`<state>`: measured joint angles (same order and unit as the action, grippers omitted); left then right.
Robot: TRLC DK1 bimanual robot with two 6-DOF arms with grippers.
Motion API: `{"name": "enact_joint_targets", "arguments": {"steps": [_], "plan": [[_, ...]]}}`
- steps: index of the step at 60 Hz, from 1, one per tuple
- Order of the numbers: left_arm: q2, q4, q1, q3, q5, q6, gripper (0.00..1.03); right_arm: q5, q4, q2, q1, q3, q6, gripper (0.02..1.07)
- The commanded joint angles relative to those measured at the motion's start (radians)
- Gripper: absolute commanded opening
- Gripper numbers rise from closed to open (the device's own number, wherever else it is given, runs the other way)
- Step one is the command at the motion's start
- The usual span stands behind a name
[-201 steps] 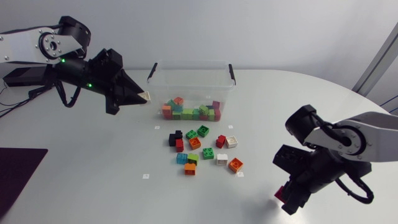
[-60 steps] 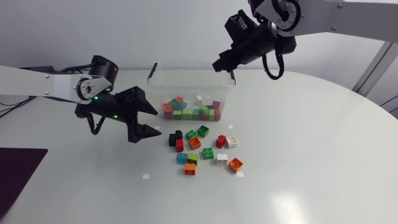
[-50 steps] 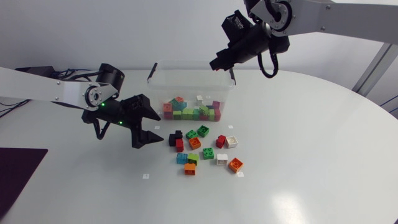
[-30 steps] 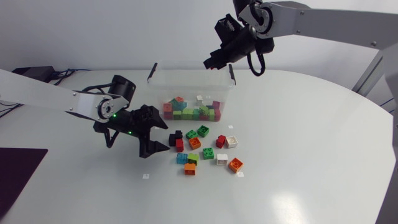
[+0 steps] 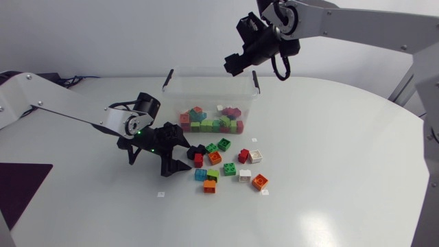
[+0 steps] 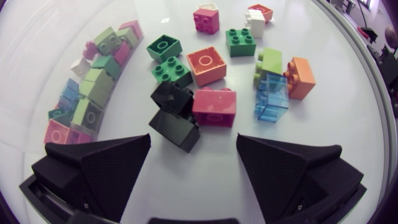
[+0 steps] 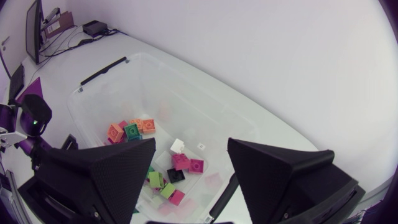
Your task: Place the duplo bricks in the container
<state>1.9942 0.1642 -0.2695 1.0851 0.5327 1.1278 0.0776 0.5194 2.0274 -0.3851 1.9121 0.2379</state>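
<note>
Loose duplo bricks (image 5: 226,165) lie in a cluster on the white table in front of a clear plastic container (image 5: 180,92) that holds several bricks. My left gripper (image 5: 186,152) is low at the cluster's left edge, open. In the left wrist view, two black bricks (image 6: 174,115) and a red brick (image 6: 214,106) sit just ahead of and between its fingers (image 6: 99,168), untouched. My right gripper (image 5: 231,66) hangs open above the container's back right corner. In the right wrist view, a dark red brick (image 7: 189,163) lies in the container (image 7: 205,102) below it.
Ahead of the left gripper are orange (image 6: 206,64), green (image 6: 165,46), clear blue (image 6: 272,99) and lime (image 6: 267,62) bricks. The container has black handle clips (image 5: 256,81) on its ends. A dark mat (image 5: 20,189) lies at the table's left edge.
My right gripper opened above the container and the dark red brick now lies inside. My left arm moved right and down to the black and red bricks, staying open.
</note>
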Motion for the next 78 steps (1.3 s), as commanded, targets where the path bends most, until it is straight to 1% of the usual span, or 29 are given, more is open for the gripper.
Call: {"name": "enact_joint_targets", "arguments": {"steps": [1,3,17,21,25,27,32,39,40,45,46,47,53,61,71,78], "plan": [[0.04,-0.029,0.001,0.032,-0.004,0.03,0.96,0.002,0.005,-0.082,-0.011,-0.062,-0.012,0.95],[0.051,-0.048,0.004,0.041,-0.004,0.027,0.96,0.01,0.004,-0.108,-0.014,-0.097,-0.011,0.95],[0.075,-0.057,0.0,0.067,-0.002,0.033,0.96,0.039,-0.012,-0.225,-0.026,-0.266,0.006,0.95],[0.074,-0.057,-0.004,0.064,0.001,0.036,0.85,0.042,-0.025,-0.249,-0.026,-0.314,0.011,0.95],[0.071,-0.057,-0.007,0.055,0.006,0.046,0.76,0.042,-0.033,-0.265,-0.026,-0.347,0.012,0.95],[0.068,-0.055,-0.008,0.049,0.015,0.053,0.75,0.042,-0.036,-0.274,-0.026,-0.364,0.014,0.95],[0.061,-0.054,-0.01,0.036,0.024,0.061,0.67,0.042,-0.047,-0.3,-0.026,-0.406,0.014,0.95],[0.051,-0.052,-0.014,0.016,0.044,0.064,0.63,0.042,-0.052,-0.332,-0.026,-0.449,0.014,0.95],[0.049,-0.052,-0.016,0.01,0.047,0.067,0.57,0.042,-0.053,-0.34,-0.026,-0.456,0.014,0.95],[0.041,-0.052,-0.016,0.001,0.052,0.069,0.46,0.042,-0.058,-0.352,-0.026,-0.478,0.014,0.95],[0.038,-0.052,-0.016,-0.002,0.056,0.07,0.42,0.042,-0.059,-0.357,-0.026,-0.484,0.015,0.95],[0.037,-0.052,-0.016,-0.004,0.056,0.072,0.41,0.042,-0.061,-0.36,-0.026,-0.489,0.015,0.95],[0.014,-0.046,-0.013,-0.017,0.061,0.073,0.4,0.044,-0.061,-0.38,-0.026,-0.521,0.018,0.95],[-0.021,-0.042,-0.007,-0.045,0.062,0.078,0.4,0.044,-0.059,-0.441,-0.044,-0.611,0.031,0.95],[-0.117,-0.034,0.029,-0.085,0.075,0.078,0.4,0.044,-0.044,-0.55,-0.083,-0.745,0.04,0.95],[-0.198,0.0,0.05,-0.093,0.082,0.076,0.4,0.042,-0.032,-0.595,-0.098,-0.806,0.043,0.95]]}}
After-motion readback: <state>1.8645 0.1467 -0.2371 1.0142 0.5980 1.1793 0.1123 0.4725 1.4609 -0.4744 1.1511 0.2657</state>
